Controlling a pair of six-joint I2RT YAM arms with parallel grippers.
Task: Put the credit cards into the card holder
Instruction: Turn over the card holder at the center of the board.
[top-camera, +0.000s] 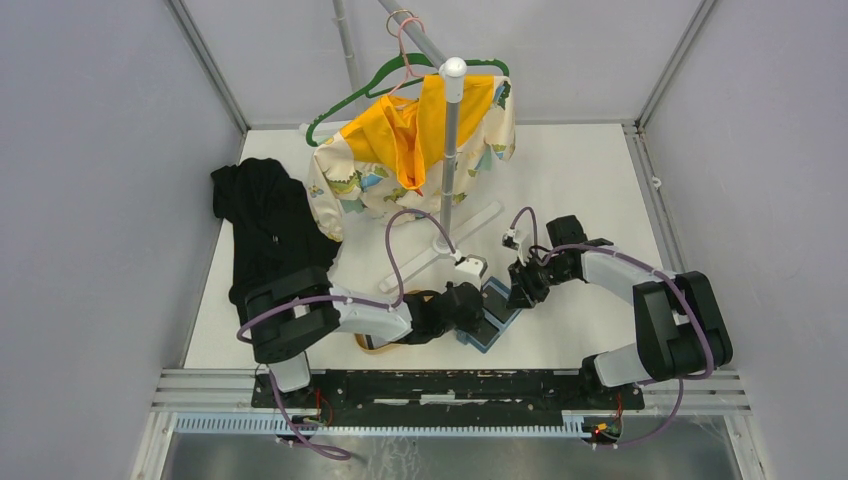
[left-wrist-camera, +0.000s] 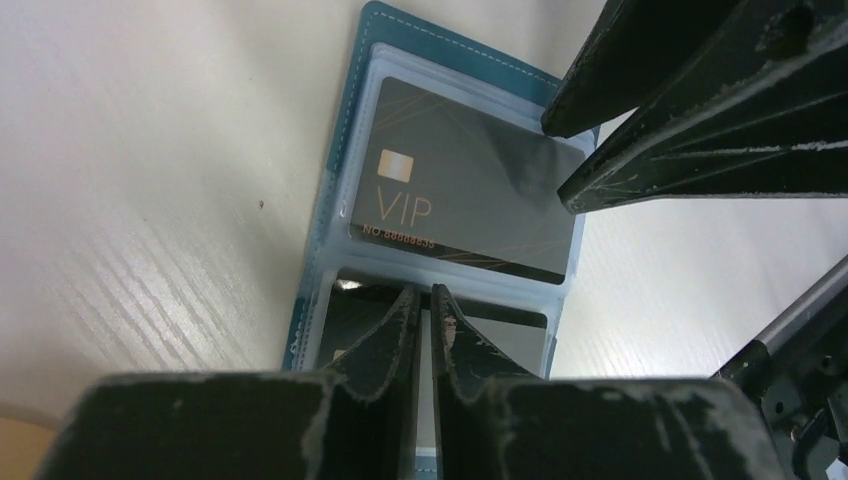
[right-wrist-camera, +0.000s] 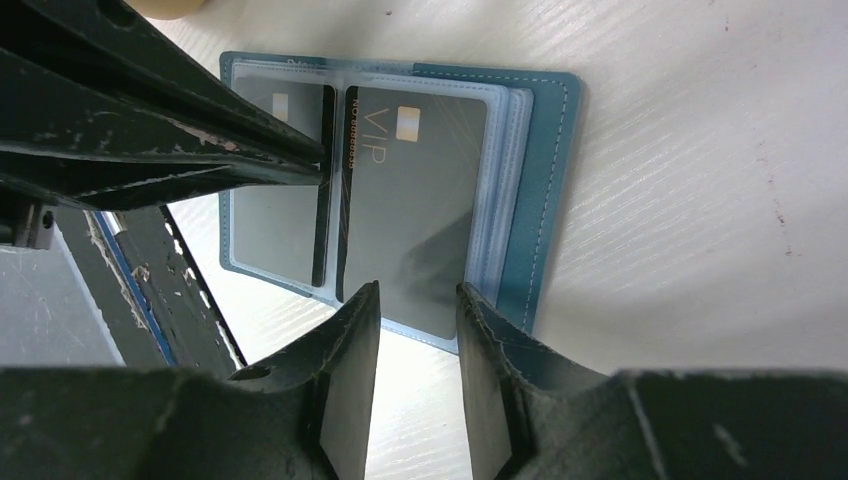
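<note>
The table has open room to the right, but the rack foot crowds in behind. The card holder lies spread by the middle of the near edge; it is probably light and apt to slide. Its credit cards look stiff and slick, best pinched by a short edge. The left gripper is clenched at a card edge, grasp unclear. The right gripper gapes, empty.

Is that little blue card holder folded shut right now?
No, the card holder lies open flat, with a dark card marked VIP showing inside its clear sleeve.
</note>
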